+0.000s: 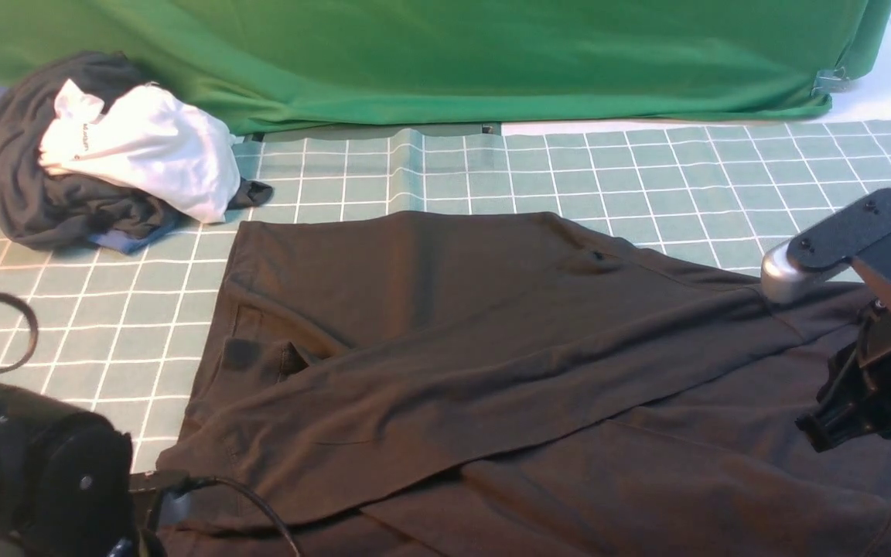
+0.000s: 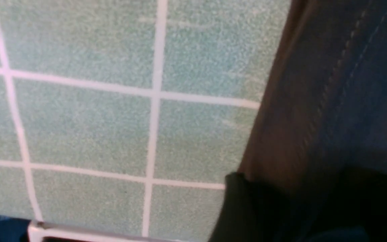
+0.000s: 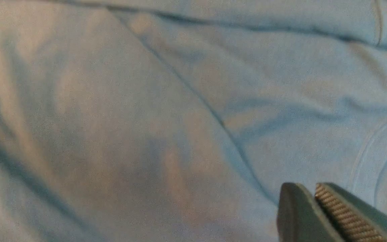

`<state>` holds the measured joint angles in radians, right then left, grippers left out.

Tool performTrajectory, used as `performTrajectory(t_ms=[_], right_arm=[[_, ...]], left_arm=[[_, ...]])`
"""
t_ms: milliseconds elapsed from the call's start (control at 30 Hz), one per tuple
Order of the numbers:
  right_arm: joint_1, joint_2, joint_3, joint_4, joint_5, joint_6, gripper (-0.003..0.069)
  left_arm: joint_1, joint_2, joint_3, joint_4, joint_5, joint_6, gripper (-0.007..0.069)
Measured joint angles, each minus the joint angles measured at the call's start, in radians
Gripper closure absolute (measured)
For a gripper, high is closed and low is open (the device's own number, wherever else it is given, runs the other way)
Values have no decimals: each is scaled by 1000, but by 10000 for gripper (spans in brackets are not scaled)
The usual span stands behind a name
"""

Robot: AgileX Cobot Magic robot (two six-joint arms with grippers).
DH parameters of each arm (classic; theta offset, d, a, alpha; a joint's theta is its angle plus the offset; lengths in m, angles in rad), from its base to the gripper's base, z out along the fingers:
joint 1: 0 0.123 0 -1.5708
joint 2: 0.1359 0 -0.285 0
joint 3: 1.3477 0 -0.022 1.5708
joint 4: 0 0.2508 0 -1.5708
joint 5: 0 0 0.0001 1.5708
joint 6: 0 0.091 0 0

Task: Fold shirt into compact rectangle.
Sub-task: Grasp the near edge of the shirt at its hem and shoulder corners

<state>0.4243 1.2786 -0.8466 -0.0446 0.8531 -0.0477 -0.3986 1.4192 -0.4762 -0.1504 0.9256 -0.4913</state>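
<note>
The black shirt (image 1: pixel 453 348) lies spread on the grid mat (image 1: pixel 646 178), with one part folded slantwise across its body. My left arm (image 1: pixel 35 464) is at the shirt's near left corner, its gripper below the front view's edge. In the left wrist view one dark finger (image 2: pixel 247 208) sits at the shirt's stitched edge (image 2: pixel 331 101), the other lost in shadow; the jaws stand wide. My right gripper (image 1: pixel 817 432) hovers over the shirt's right side. Its fingers (image 3: pixel 314 186) are nearly together with nothing between them, above the cloth (image 3: pixel 146 117) near a curved neck seam.
A pile of garments (image 1: pixel 51 178), dark grey with a white one (image 1: pixel 144 147) on top and blue below, sits at the back left. A green cloth (image 1: pixel 445 54) hangs along the back. The mat's near edge (image 2: pixel 79 232) runs close to the left gripper.
</note>
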Motion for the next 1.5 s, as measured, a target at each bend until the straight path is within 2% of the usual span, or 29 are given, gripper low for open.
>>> performTrajectory(t_ms=[100, 133, 167, 200, 267, 333, 433, 567, 700, 733, 800, 900, 967, 1067, 1133, 1267, 1500], right_arm=[[0, -2, 0, 17, 33, -38, 575], [0, -2, 0, 17, 35, -38, 575], [0, -15, 0, 45, 51, -76, 573], [0, -26, 0, 78, 53, -109, 572], [0, -44, 0, 109, 56, -140, 571], [0, -81, 0, 199, 75, -229, 568], [0, -128, 0, 338, 124, -362, 568], [32, -144, 0, 421, 175, -434, 568], [123, -144, 25, 433, 168, -451, 567], [195, -144, 52, 434, 143, -452, 560], [270, -143, 99, 434, 93, -438, 538], [369, -127, 160, 417, 15, -403, 466], [420, -99, 200, 381, -17, -371, 365], [460, -47, 237, 306, -47, -306, 255], [468, -7, 250, 251, -62, -251, 224], [471, 62, 261, 159, -76, -175, 221], [472, 143, 263, 135, -131, -150, 238]], left_arm=[[0, 9, -5, -17, -1, 12, 331], [0, 9, -5, -18, -1, 14, 344], [0, 9, -7, -28, -7, 30, 454], [0, 4, -8, -34, -11, 42, 525], [0, -6, -8, -31, -7, 49, 568], [0, -34, -7, -4, 34, 53, 603], [0, -125, -16, 12, 109, 52, 613], [0, -259, -23, 12, 181, 23, 615], [0, -348, -23, 14, 238, -8, 615], [0, -380, -23, 19, 246, -11, 615], [0, -405, -23, 27, 249, -26, 615], [0, -420, -23, 34, 251, -31, 615], [0, -422, -23, 41, 253, -33, 615], [0, -423, -23, 62, 253, -34, 615], [0, -423, -23, 78, 254, -34, 615], [0, -423, -23, 83, 260, -34, 615], [0, -423, -23, 83, 249, -34, 615]])
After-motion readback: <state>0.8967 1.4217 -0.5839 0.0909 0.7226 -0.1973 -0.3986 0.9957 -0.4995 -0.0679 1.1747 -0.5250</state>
